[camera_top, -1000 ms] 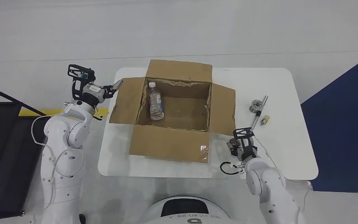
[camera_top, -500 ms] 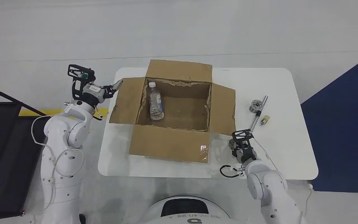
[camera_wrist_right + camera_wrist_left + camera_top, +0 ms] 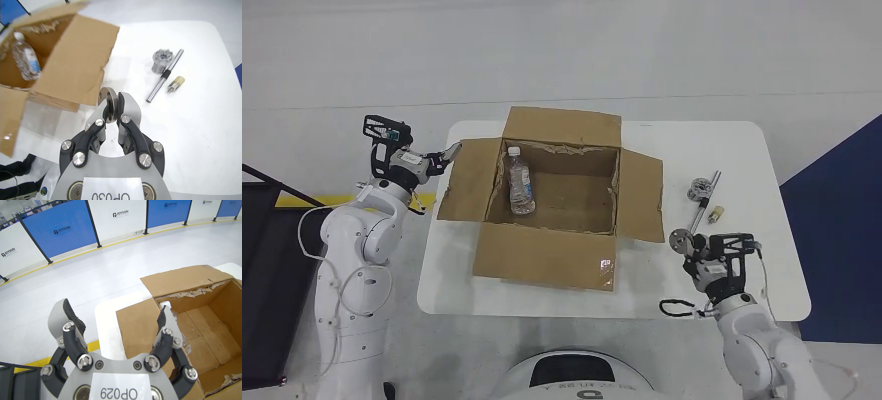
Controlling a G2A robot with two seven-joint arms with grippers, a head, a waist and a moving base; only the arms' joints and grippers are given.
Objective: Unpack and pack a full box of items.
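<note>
An open cardboard box (image 3: 552,245) stands mid-table with a clear water bottle (image 3: 519,181) lying inside; the bottle (image 3: 26,58) also shows past a box flap (image 3: 79,62). My right gripper (image 3: 113,106) is shut on a round metal flange disc (image 3: 108,102), held above the white table to the right of the box; from above the disc (image 3: 680,240) sits at the gripper (image 3: 694,252). My left gripper (image 3: 115,315) hangs open beyond the box's left flap (image 3: 136,330), holding nothing, seen from above as the gripper (image 3: 447,155).
On the table (image 3: 742,180) right of the box lie a metal rod (image 3: 166,74), a toothed metal hub (image 3: 161,60) and a small cylinder with a cream cap (image 3: 175,84). Bare table surface lies in front of the right gripper. Torn paper lines the box rim (image 3: 198,291).
The right arm has risen, and its gripper has closed on the metal disc. The left arm has stayed still.
</note>
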